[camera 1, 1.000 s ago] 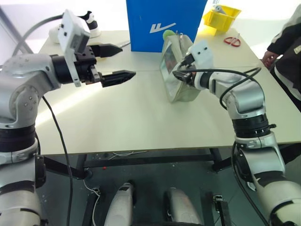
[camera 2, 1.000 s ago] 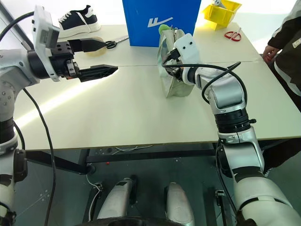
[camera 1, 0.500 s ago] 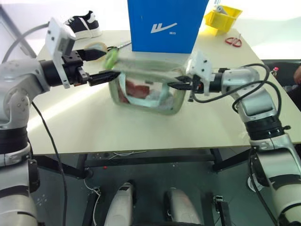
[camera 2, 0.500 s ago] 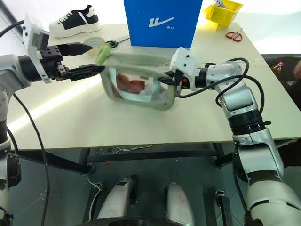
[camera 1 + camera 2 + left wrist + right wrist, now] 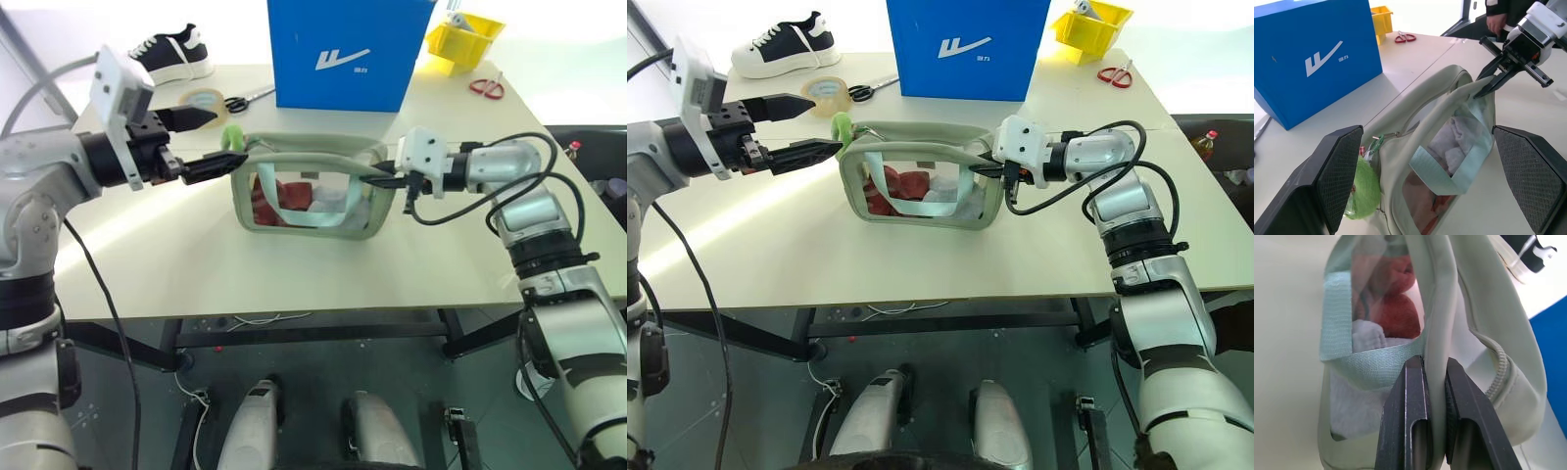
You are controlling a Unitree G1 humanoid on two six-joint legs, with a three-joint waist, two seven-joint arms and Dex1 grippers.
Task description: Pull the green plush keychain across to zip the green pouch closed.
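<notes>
Lime-green and fuzzy, the green plush keychain (image 5: 231,138) hangs at the end of the green pouch (image 5: 313,201) farthest from your right gripper (image 5: 1426,377) — so the zipper reads as not yet drawn across. The pouch stands upright on the bench (image 5: 294,264), just in front of the blue box (image 5: 343,54), red contents showing through its clear window. At the pouch's near-right end your right gripper is clamped tight on the fabric edge, anchoring it. Your left gripper (image 5: 211,142) hovers beside the keychain end with its jaws spread wide — one fingertip (image 5: 220,163) sits just by the plush, but nothing is pinched. Judging from this, the hold on the pouch is done; grasping the keychain and pulling it along toward the right gripper is all left.
</notes>
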